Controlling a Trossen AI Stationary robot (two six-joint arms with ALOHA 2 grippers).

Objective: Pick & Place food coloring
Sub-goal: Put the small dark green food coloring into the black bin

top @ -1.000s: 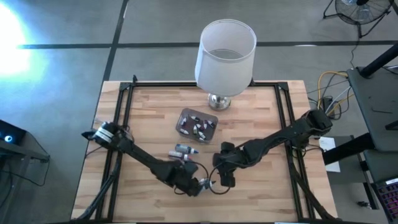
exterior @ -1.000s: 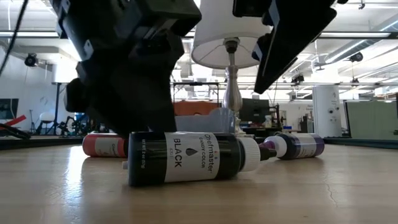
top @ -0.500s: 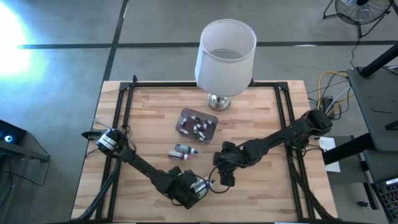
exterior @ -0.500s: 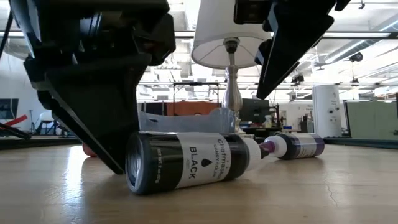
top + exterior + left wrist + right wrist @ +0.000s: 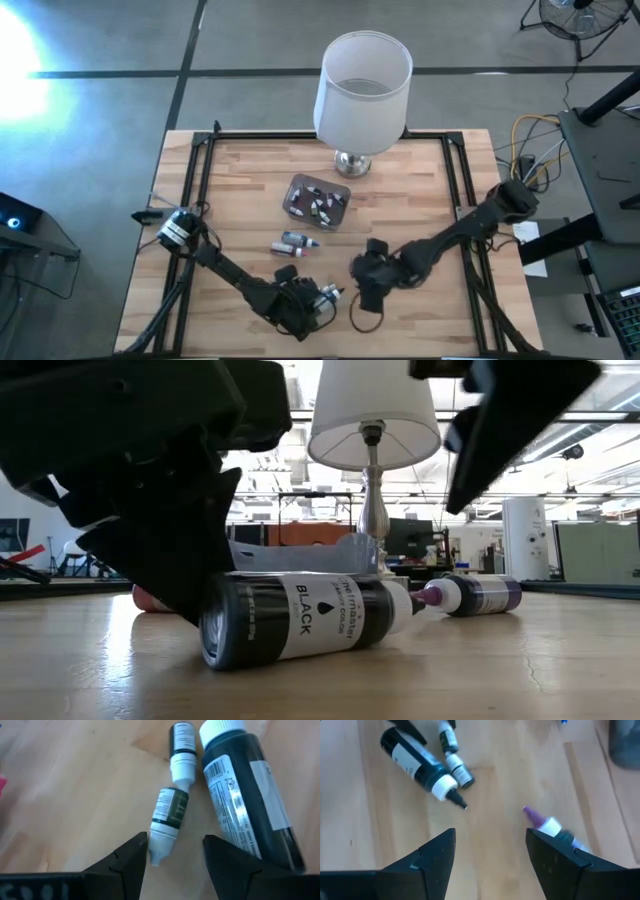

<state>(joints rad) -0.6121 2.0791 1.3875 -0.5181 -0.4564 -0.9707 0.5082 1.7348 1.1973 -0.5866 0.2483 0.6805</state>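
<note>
A large black food coloring bottle (image 5: 300, 620) lies on its side near the table's near edge, with two tiny white-capped bottles (image 5: 166, 822) beside it. A purple-tipped bottle (image 5: 470, 595) and a red one (image 5: 150, 598) lie farther back. More bottles fill the translucent tub (image 5: 318, 200). My left gripper (image 5: 175, 865) is open, low over the table, its fingers on either side of one tiny bottle's cap end. My right gripper (image 5: 492, 857) is open and hovers above the wood between the black bottle (image 5: 417, 762) and the purple-tipped one (image 5: 550, 827). My left gripper has one finger (image 5: 227, 862) right beside the black bottle's side near its base (image 5: 272, 845). I cannot tell whether the two touch. The bottle lies flat on the table.
A lamp (image 5: 362, 90) with a white shade stands at the far edge behind the tub. Two more small bottles (image 5: 297, 242) lie in the middle of the table. Bare wood stretches to the left and right of the arms (image 5: 420, 160).
My left gripper has moved toward the near edge and come down beside the black bottle. The bottle has turned about on the table, its base swinging toward the near edge. My right gripper has shifted toward the near and right edges, away from the bottle.
</note>
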